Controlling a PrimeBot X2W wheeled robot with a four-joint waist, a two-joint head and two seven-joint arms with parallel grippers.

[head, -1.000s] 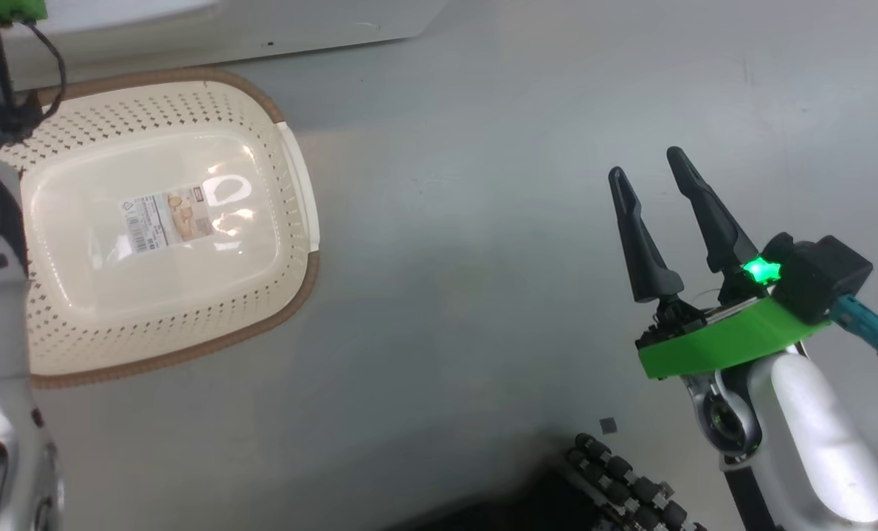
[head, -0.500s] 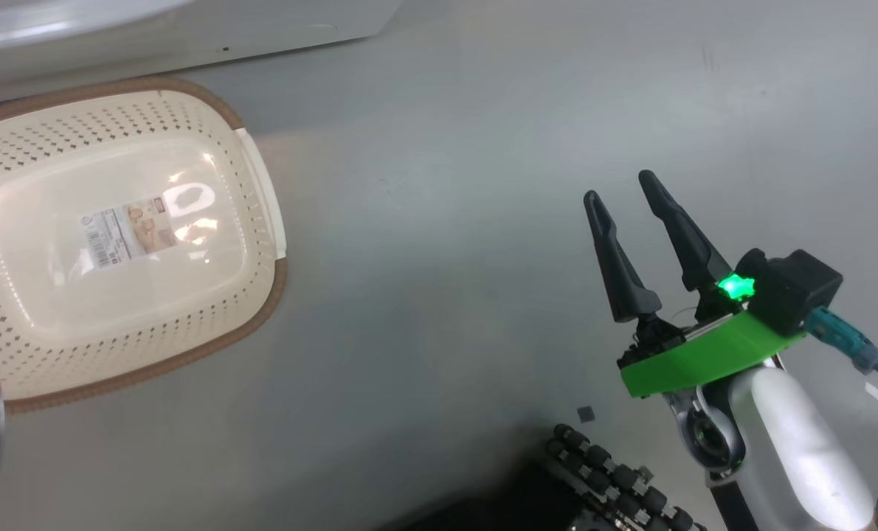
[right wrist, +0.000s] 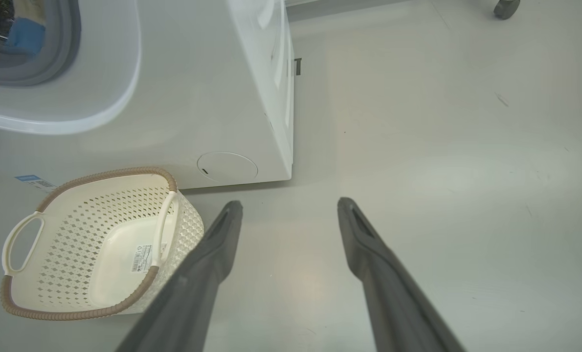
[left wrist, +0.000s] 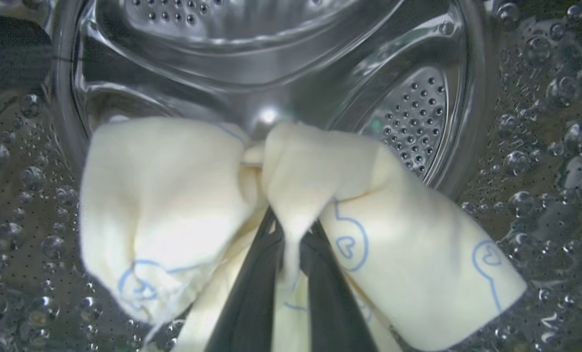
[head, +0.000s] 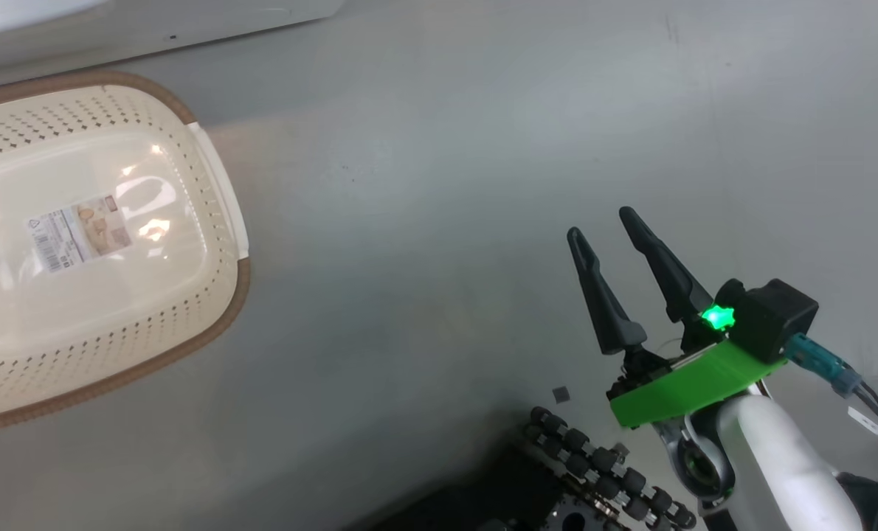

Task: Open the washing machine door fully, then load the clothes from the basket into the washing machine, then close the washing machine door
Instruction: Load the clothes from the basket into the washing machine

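In the left wrist view the clothes [left wrist: 173,195] are seen bunched around the left claw [left wrist: 291,234], draped over its tips and hanging down on both sides of it. The left claw is clenched on the clothes: its two dark fingers [left wrist: 252,298] stand close together with a fold of fabric pinched between them. Claw and clothes are held inside the steel drum [left wrist: 408,112] of the washing machine, in front of its perforated back wall.

The fingertips are hidden under the fabric, and the lower part of the bundle is cut off by the bottom edge. The sides of that view are blurred, so whether the fabric touches the drum cannot be told.

The clothes are shown as soft, pale cream-yellow cloth, gathered into two rounded lobes and printed with thin blue outline figures.

In the head view the right claw [head: 600,223] is seen released, fingers spread wide, over the grey floor [head: 424,221] and well apart from the basket [head: 218,221]. The basket's label sticker [head: 77,232] lies uncovered. In the right wrist view the basket [right wrist: 76,230] stands just beside the washing machine [right wrist: 212,98], below its grey gasket [right wrist: 71,44].
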